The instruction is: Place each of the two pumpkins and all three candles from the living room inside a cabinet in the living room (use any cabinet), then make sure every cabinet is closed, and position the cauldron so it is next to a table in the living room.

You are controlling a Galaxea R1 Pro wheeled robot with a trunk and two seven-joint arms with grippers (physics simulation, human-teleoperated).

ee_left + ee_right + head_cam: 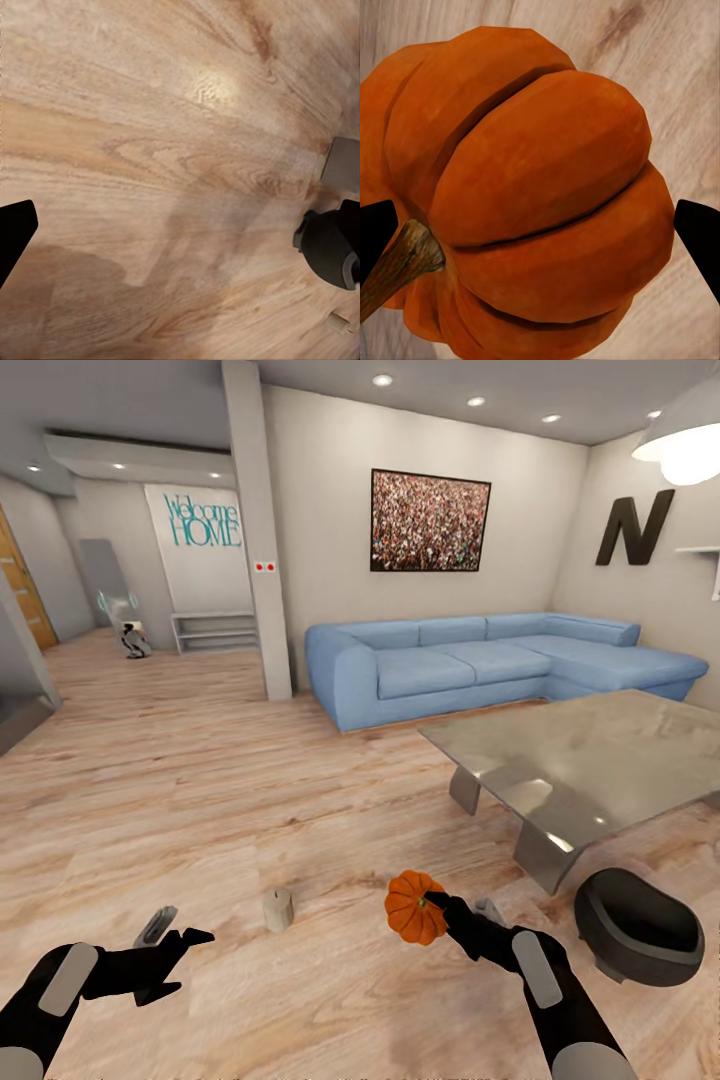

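Note:
An orange ribbed pumpkin (pixel 412 908) hangs just above the wooden floor, and my right gripper (pixel 440 906) is shut on it. In the right wrist view the pumpkin (pixel 532 195) sits between both black fingertips (pixel 701 232), its brown stem pointing aside. One beige candle (pixel 278 909) stands upright on the floor between my arms. My left gripper (pixel 180 938) hovers low to the left of it, open and empty. The dark grey cauldron (pixel 640 926) rests on the floor by the glass table (pixel 600 760), and the cauldron (pixel 326 247) also shows past my left gripper (pixel 180 232). The cabinet is out of view.
A blue corner sofa (pixel 480 660) lines the far wall behind the table. A white pillar (pixel 258 530) stands left of the sofa, with a hallway and a low white shelf (pixel 213 630) beyond. Bare wooden floor (pixel 200 780) spreads ahead and to the left.

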